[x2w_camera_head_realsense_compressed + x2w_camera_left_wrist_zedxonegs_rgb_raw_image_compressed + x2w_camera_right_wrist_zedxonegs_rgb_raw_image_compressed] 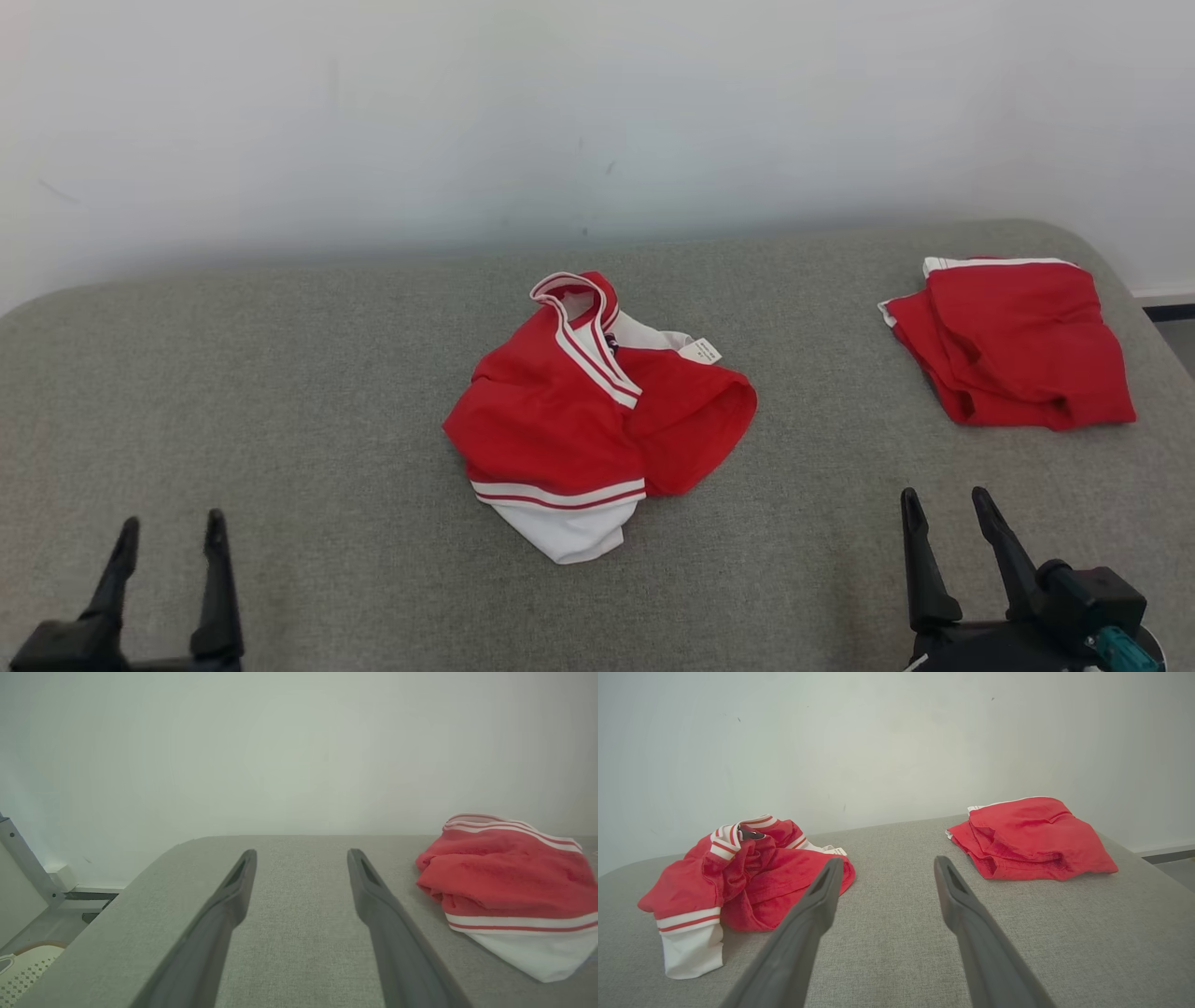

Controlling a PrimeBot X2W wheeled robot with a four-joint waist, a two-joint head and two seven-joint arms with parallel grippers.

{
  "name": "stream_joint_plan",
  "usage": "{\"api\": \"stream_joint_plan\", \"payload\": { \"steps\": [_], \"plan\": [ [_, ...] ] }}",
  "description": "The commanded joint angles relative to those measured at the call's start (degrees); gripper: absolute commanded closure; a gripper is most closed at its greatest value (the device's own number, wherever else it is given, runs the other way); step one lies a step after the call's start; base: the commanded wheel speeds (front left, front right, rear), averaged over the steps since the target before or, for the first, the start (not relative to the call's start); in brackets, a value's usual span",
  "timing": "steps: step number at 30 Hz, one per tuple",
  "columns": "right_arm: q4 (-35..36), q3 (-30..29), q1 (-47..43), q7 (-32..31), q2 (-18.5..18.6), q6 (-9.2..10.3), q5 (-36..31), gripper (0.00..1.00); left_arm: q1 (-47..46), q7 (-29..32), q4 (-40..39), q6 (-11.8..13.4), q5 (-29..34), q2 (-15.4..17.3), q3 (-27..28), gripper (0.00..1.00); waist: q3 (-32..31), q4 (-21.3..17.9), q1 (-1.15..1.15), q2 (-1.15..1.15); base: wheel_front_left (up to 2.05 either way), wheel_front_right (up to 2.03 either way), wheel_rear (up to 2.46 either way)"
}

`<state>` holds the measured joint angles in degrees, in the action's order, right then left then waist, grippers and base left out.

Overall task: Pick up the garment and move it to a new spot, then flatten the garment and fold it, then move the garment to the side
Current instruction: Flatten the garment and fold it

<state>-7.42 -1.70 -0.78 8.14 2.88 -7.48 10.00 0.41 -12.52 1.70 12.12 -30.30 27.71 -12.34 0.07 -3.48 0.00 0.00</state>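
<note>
A crumpled red garment [579,420] with white striped trim and a white sleeve lies in a heap at the middle of the grey padded table [280,392]. The left wrist view has the garment [509,882] at its right, and the right wrist view has the same garment [747,877] at its left. My left gripper [172,534] stands open at the lower left, well clear of the cloth, with nothing between its fingers [233,891]. At the lower right my right gripper [945,506] is open and empty as well, its fingers [822,896] pointing over bare table.
A second red garment [1013,341], folded, rests at the table's far right; it is the folded garment [1031,837] at the right of the right wrist view. A pale wall [597,112] rises behind the table. Beyond the table's left edge are a metal frame [25,863] and a pale perforated basket [23,970].
</note>
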Motion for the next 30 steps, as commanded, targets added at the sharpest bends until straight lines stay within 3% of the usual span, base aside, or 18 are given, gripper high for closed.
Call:
{"api": "stream_joint_plan", "payload": {
  "steps": [1,6,16,26,30],
  "plan": [
    [0.04,0.26,0.95,0.07,0.01,-0.04,0.16,0.0,-2.25,0.36,0.15,-0.67,0.8,-0.75,-1.1,0.0,0.59,-0.52,0.0,0.0,0.0,0.0,0.0],
    [-0.3,1.35,2.17,0.56,0.02,-0.04,0.75,0.0,-8.13,1.9,1.14,-2.64,2.38,-2.45,-5.31,0.0,2.44,-2.41,0.0,0.0,0.0,0.0,0.0],
    [-3.03,0.96,4.6,2.7,-0.01,-0.04,1.72,0.0,-22.83,5.07,10.08,-8.67,5.78,-9.06,-14.93,0.0,6.67,-8.96,0.0,0.0,0.0,0.0,0.0],
    [-5.36,1.79,6.5,4.49,0.01,-0.04,2.8,0.0,-31.24,7.26,24.39,-11.0,7.89,-13.39,-19.7,0.0,8.39,-12.99,0.0,0.0,0.0,0.0,0.0],
    [-6.2,2.34,6.96,4.92,-0.01,-0.04,3.04,0.0,-32.94,7.31,30.31,-10.59,8.76,-14.31,-20.66,0.0,8.35,-14.0,0.0,0.0,0.0,0.0,0.0]
  ]
}}
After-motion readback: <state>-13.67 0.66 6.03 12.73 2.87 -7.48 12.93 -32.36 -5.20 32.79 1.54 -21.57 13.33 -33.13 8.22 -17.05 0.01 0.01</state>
